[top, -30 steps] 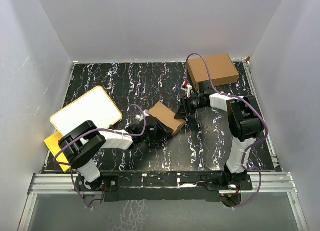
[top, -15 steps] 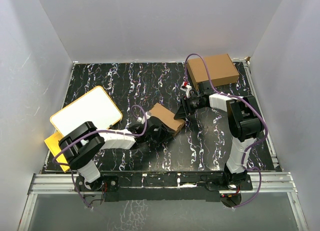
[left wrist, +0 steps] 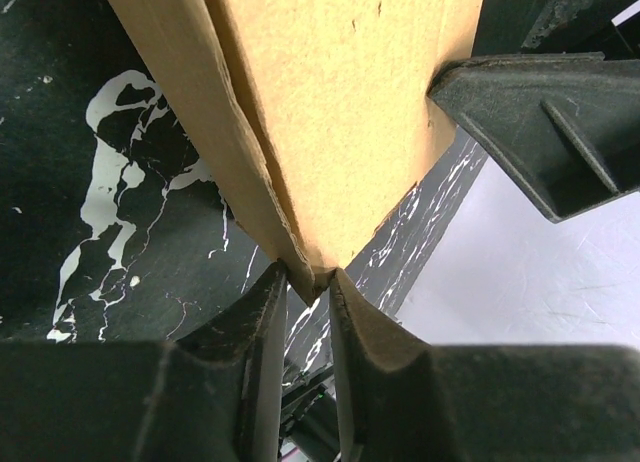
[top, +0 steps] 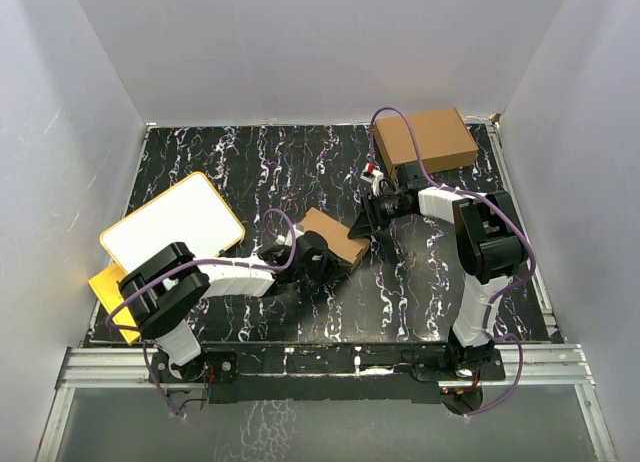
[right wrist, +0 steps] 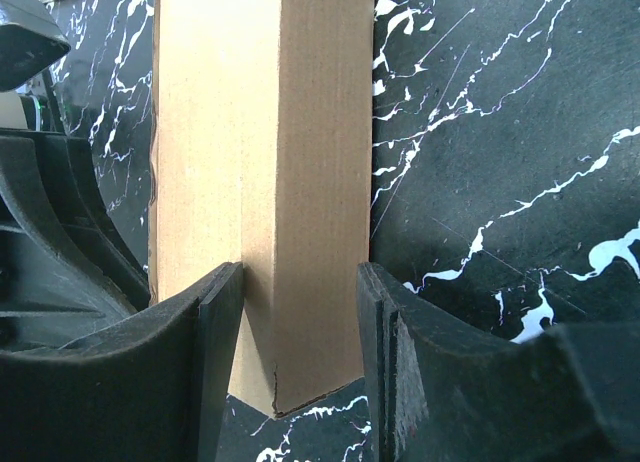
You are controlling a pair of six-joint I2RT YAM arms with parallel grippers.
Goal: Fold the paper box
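Note:
The paper box (top: 337, 237) is a small oblong brown cardboard box, lying at an angle on the black marbled table. It fills the left wrist view (left wrist: 340, 102) and the right wrist view (right wrist: 270, 132). My left gripper (top: 308, 257) is at the box's near-right end, shut on one bottom corner of the cardboard (left wrist: 308, 285). My right gripper (top: 372, 220) is at the box's far-right end. Its two pads press on the box's top and bottom faces (right wrist: 300, 332). One right finger also shows in the left wrist view (left wrist: 540, 122).
A larger ready-made brown box (top: 425, 140) stands at the back right. A white board with a yellow rim (top: 172, 227) lies at the left, with a yellow sheet (top: 108, 290) under its near corner. White walls enclose the table on three sides.
My left gripper has closed further at the box's near-right end, and now pinches its corner. The right gripper and the box have hardly moved.

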